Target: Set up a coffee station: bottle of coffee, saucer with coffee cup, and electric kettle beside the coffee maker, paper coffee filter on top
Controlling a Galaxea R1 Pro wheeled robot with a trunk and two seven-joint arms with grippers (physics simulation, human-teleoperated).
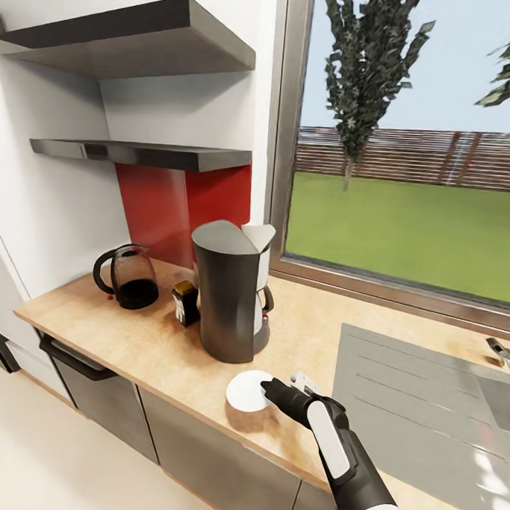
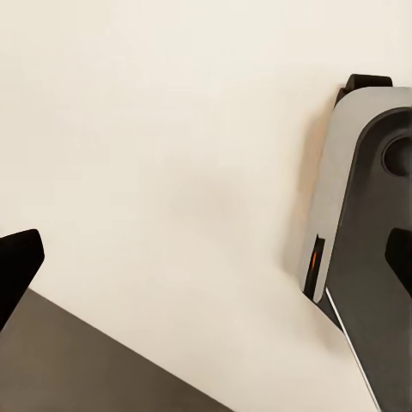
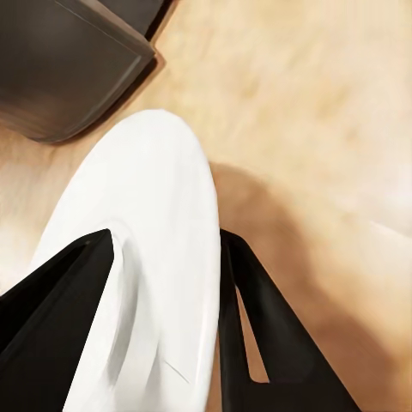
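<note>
The kitchen had a long wooden countertop (image 1: 168, 348) under a big window (image 1: 410, 143) that looked out on green grass and a tree. Two dark shelves (image 1: 140, 155) hung on the wall above it.

The coffee maker (image 1: 231, 291) stood upright in the middle of the countertop, which is where the task wanted it to stay. A small dark bottle of coffee (image 1: 185, 302) stood just beside it, on the side away from the window. The electric kettle (image 1: 130, 278) sat a little farther along, near the red wall panel (image 1: 183, 206). Those two things looked to be in their places next to the coffee maker.

The white saucer (image 1: 246, 391) was close in front of the coffee maker, near the front edge of the countertop. That spot made sense, because the saucer had to end up next to the coffee maker.

The right gripper (image 3: 163, 318) had one dark finger (image 3: 51, 326) on each side of the saucer's rim, pinching the thin plate between them. The fingers were only a little way apart, as wide as the rim. It was hard to tell if the saucer lay flat on the wood or was lifted a bit.

In the left wrist view, the two dark fingertips (image 2: 17, 266) of the left gripper poked in at opposite sides, wide apart. That gripper was open.
</note>
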